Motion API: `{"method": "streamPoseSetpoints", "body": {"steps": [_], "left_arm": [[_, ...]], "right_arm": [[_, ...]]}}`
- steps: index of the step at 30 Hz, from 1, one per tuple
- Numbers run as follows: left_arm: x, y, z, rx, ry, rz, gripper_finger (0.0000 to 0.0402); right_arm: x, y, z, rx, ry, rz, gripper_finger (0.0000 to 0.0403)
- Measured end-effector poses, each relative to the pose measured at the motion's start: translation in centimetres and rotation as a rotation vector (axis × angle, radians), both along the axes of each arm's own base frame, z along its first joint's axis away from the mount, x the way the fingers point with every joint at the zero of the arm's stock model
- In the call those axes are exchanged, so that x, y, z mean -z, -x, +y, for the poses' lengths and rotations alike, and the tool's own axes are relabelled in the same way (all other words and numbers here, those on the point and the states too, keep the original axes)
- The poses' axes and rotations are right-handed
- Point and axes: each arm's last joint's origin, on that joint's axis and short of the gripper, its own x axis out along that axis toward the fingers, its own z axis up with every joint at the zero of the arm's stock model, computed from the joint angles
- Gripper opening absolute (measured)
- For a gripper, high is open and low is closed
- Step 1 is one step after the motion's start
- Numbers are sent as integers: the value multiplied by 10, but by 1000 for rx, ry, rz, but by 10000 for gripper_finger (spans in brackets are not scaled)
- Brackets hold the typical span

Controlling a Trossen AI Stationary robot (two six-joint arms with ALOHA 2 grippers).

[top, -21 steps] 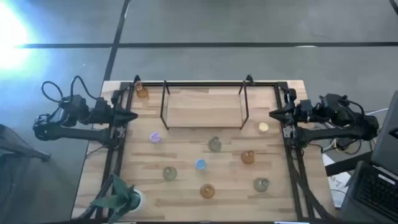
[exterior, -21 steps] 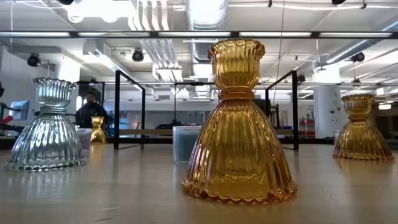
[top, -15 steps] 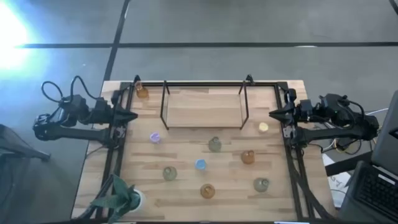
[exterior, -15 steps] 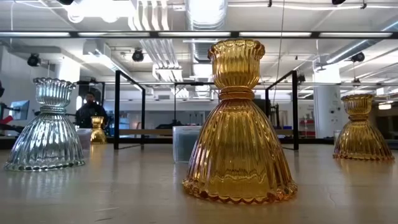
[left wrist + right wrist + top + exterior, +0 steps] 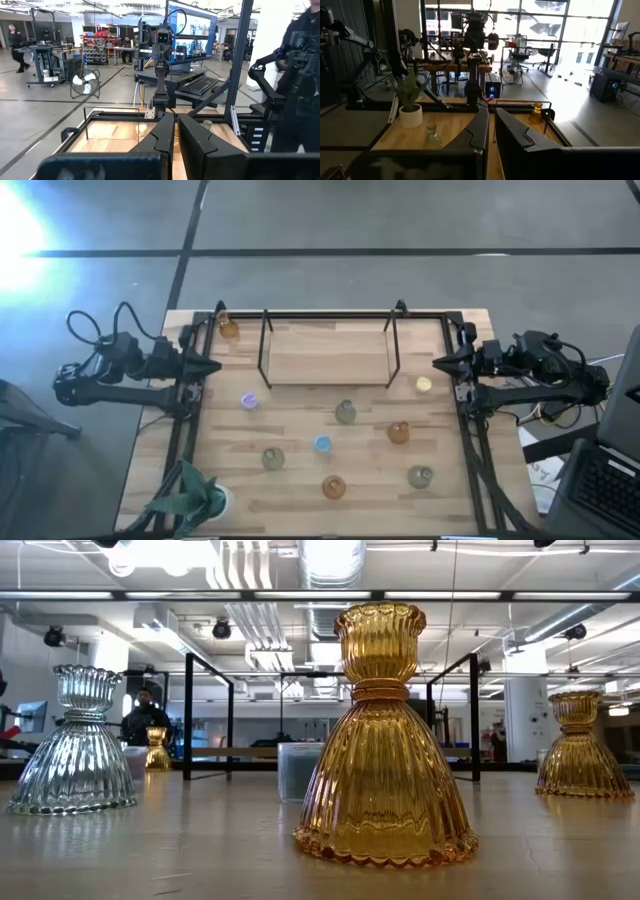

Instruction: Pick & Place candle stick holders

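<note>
Glass holders [image 5: 346, 413] sit loose across the wooden table [image 5: 300, 500], none of them gripped, and as far as the high view shows the picking and placing has not begun. Nine can be counted from above: an amber one in the far left corner [image 5: 229, 328], a pale yellow one [image 5: 424, 384] near the right arm, a purple one [image 5: 249, 401], a grey-green one at the middle, an amber one [image 5: 399, 432] to its right, a blue one [image 5: 322, 444], a greenish one [image 5: 273, 458], another amber [image 5: 333, 487] at the near edge and a greenish one [image 5: 420, 476] beside it. A black wire rack [image 5: 328, 345] stands at the far side, and nothing rests inside it — if that is the goal, all the holders are left to move.

The left gripper [image 5: 207, 367] waits at the table's left edge, its fingers pressed nearly together with only a thin slit between them in its wrist view. The right gripper [image 5: 442, 362] waits at the right edge, likewise almost closed and holding nothing. A potted plant [image 5: 190, 498] stands in the near left corner — well apart from the holders
</note>
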Motion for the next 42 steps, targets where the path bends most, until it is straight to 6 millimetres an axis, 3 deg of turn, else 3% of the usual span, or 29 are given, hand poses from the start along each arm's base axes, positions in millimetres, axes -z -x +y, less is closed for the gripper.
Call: {"method": "streamPoseSetpoints", "body": {"steps": [15, 20, 25, 29, 36, 42], "left_arm": [[0, 0, 0, 0, 0, 0, 30], [0, 0, 0, 0, 0, 0, 30], [0, 0, 0, -2, 0, -1, 30], [-4, 0, 2, -67, -10, -42, 30], [-26, -5, 7, -234, 25, -261, 30], [-47, -9, 10, -342, 72, -481, 30]], "right_arm": [[-3, -1, 0, -1, -2, -26, 27], [-20, -1, 0, -2, -16, -207, 27], [-40, 3, 0, -32, -156, -406, 27], [-48, 2, 0, -24, -106, -499, 27], [-75, -33, -5, 166, 15, -443, 27], [-109, -68, -8, 243, 106, -247, 27]]}}
